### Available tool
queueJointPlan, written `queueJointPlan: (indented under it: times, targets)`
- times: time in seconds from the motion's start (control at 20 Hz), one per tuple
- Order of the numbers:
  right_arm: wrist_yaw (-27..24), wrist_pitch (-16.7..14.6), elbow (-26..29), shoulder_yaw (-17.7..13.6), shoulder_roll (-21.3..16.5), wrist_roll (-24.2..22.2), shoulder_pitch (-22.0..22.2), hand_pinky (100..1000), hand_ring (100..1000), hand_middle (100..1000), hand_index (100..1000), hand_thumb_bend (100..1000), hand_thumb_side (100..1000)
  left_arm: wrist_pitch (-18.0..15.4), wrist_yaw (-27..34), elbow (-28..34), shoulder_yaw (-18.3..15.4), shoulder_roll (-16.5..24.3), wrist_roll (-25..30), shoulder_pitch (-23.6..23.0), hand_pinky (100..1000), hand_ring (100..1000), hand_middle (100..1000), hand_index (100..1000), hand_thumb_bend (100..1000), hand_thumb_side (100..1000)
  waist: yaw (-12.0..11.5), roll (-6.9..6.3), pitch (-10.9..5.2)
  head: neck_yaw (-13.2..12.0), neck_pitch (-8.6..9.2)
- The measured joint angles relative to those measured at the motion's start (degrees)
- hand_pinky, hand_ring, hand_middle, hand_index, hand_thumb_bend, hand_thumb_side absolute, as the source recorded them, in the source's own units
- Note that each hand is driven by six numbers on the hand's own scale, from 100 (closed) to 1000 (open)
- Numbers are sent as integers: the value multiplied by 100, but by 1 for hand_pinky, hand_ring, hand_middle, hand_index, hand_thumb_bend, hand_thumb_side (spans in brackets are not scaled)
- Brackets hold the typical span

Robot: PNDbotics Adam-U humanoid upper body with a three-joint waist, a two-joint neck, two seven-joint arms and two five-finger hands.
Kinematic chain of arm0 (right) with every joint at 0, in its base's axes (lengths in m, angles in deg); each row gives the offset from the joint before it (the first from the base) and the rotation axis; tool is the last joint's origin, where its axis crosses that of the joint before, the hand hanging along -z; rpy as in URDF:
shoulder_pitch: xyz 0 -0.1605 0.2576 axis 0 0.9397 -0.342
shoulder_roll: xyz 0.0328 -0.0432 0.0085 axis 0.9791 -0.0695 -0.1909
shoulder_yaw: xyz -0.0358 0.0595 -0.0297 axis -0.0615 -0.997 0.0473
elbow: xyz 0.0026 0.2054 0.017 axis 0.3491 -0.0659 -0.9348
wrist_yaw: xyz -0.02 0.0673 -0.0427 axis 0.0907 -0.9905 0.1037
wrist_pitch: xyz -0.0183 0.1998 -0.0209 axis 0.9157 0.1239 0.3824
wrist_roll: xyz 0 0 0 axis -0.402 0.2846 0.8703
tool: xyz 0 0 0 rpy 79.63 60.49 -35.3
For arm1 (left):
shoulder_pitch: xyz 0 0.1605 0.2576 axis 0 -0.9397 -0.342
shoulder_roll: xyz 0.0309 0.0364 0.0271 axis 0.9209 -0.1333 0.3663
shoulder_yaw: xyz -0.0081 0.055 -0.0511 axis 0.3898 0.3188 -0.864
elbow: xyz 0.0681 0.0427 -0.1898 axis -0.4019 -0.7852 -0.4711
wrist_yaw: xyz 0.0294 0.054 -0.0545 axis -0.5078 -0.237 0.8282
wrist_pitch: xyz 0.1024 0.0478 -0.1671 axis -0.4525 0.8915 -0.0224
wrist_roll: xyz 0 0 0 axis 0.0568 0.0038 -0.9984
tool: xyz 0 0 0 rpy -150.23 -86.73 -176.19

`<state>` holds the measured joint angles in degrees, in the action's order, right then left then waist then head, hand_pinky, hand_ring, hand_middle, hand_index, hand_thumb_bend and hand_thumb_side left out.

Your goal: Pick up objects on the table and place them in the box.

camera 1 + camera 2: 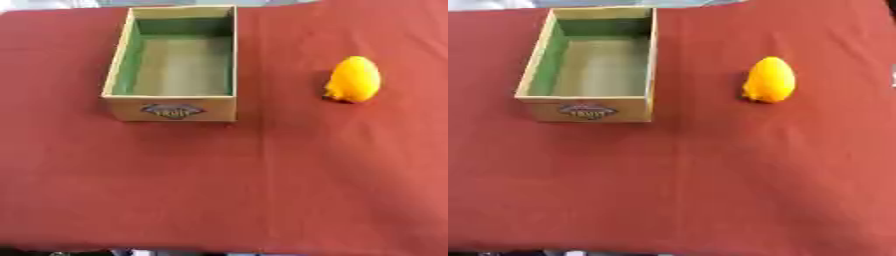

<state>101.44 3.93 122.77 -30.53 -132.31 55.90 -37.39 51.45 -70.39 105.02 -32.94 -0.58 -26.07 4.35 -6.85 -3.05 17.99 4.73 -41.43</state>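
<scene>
One smooth, egg-shaped yellow fruit (353,79) lies right of the rectangular wooden box (171,108) on red cloth (262,180); neither robot hand shows.

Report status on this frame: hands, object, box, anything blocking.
No robot hand in either view. Yellow fruit on the red cloth, right of the box, apart from it. Box open, nothing seen inside. Nothing between fruit and box.

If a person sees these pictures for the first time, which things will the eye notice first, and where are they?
First the yellow-orange fruit, alone on the red cloth at the right. Next the open box at the upper left, green inside, holding nothing, with a dark label on its near wall. The fruit lies apart from the box, and no hand shows.
</scene>
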Motion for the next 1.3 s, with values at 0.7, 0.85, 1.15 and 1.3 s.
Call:
queueJointPlan:
  times: [0.7,0.85,1.15,1.3]
  targets:
    - [188,431,0,110,-270,-218,-157,765,791,730,927,100,896,5,-3,0,1,4,6,0,605,632,704,844,159,924,-13,33,-38,65,-6]
    - [413,1041,2,262,-572,-713,-370,779,808,764,941,100,998,13,-3,0,3,5,19,0,605,632,704,844,159,924,-22,40,-65,91,-29]
    - [1186,1956,6,679,-1185,-2754,-840,808,845,820,978,100,1000,17,-3,0,36,6,67,-1,605,633,704,844,159,924,-43,63,-153,94,-84]
    - [1567,1973,-9,929,-1361,-3871,-1084,815,854,827,995,100,1000,17,-3,0,40,7,86,-2,606,634,704,844,160,925,-53,68,-193,101,-104]
